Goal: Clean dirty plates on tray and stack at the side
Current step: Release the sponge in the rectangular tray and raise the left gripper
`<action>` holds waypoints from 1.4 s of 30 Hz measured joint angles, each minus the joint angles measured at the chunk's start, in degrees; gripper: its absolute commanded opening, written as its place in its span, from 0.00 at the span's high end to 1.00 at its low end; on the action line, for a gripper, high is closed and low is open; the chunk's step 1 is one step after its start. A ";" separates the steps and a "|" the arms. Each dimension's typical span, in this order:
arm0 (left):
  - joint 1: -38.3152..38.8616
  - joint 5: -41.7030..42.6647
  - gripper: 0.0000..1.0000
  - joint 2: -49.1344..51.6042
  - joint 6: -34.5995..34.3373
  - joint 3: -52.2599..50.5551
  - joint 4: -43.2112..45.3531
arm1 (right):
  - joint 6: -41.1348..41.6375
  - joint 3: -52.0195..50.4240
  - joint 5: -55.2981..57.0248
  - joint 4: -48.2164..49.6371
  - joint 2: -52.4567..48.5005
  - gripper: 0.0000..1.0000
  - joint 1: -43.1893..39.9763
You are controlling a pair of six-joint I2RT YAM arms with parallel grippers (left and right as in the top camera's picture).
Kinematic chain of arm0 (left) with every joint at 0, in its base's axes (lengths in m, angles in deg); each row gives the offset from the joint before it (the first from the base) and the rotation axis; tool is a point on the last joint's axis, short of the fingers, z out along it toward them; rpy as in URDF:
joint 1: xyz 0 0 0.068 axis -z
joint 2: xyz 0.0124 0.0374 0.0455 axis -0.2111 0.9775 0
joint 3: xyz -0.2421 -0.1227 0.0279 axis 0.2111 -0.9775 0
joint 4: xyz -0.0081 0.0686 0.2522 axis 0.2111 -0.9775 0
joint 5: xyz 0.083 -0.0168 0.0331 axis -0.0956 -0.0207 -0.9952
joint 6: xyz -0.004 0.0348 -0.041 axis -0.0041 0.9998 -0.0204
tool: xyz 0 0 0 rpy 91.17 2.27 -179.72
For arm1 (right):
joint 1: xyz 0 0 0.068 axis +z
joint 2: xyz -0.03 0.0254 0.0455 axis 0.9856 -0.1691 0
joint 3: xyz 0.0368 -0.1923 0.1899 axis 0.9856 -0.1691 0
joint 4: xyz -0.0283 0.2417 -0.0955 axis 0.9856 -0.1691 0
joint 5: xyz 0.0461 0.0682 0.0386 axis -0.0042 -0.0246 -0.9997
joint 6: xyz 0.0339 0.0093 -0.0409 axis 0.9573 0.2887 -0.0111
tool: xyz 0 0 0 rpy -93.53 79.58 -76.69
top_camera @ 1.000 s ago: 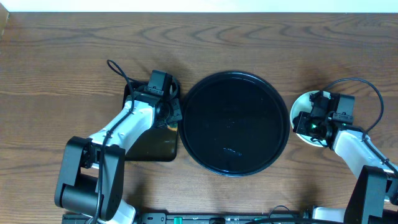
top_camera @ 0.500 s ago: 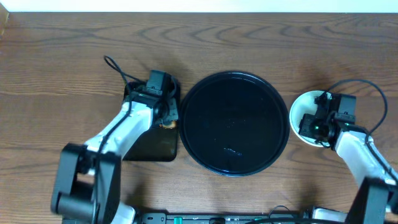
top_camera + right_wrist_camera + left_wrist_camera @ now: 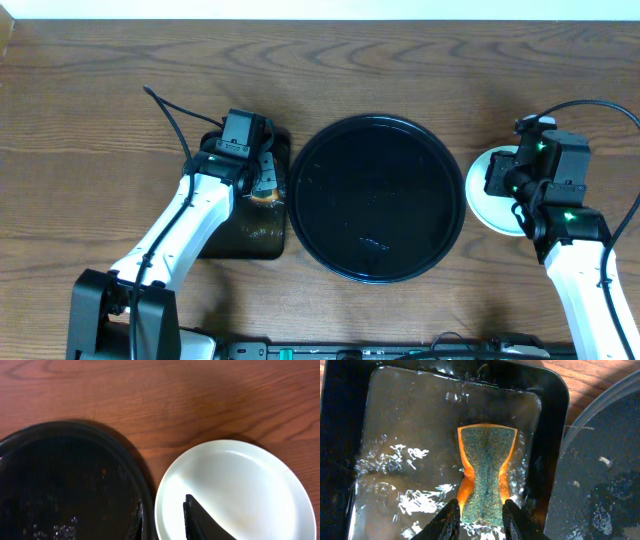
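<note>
The large round black tray [image 3: 380, 200] sits mid-table, wet and with no plates on it; it also shows in the left wrist view [image 3: 600, 485] and the right wrist view [image 3: 65, 485]. A pale, clean-looking plate [image 3: 484, 205] lies on the table just right of the tray. It fills the lower right of the right wrist view [image 3: 235, 480], and any plates under it are hidden. My right gripper [image 3: 498, 178] is open and empty above the plate. My left gripper [image 3: 263, 178] is open [image 3: 482, 517].
A small black rectangular tray [image 3: 240, 240] with water in it stands left of the round tray [image 3: 335, 460]. An orange sponge [image 3: 487, 465] with a green scouring face, pinched at its middle, lies in it, its near end below my left fingers. Bare wood lies beyond.
My right arm has risen off the plate. My left arm has drawn slightly left and up over the rectangular tray, with the sponge showing below it.
</note>
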 measured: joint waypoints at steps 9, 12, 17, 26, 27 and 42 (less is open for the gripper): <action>-0.04 -0.66 0.54 -5.92 1.03 0.61 -1.01 | -4.87 4.61 -2.64 -10.73 0.61 0.53 4.02; -0.17 -1.38 0.36 -8.72 1.86 4.13 -3.76 | -6.36 10.51 -3.43 -13.66 0.50 0.36 5.14; -1.27 -2.29 0.32 -11.52 1.40 10.05 -15.13 | -8.44 20.00 -4.26 -20.85 0.42 0.01 5.18; -6.16 -4.66 0.26 -25.90 -3.69 9.79 -28.89 | -7.89 20.98 -1.70 -34.18 1.64 0.01 5.73; -6.14 -4.90 0.26 -28.63 -3.45 9.35 -28.87 | -7.82 20.41 -1.62 -33.97 2.40 0.01 6.23; -6.14 -2.73 0.18 -56.11 -0.70 -6.60 -28.76 | -3.48 1.36 4.07 -25.49 31.36 0.01 12.00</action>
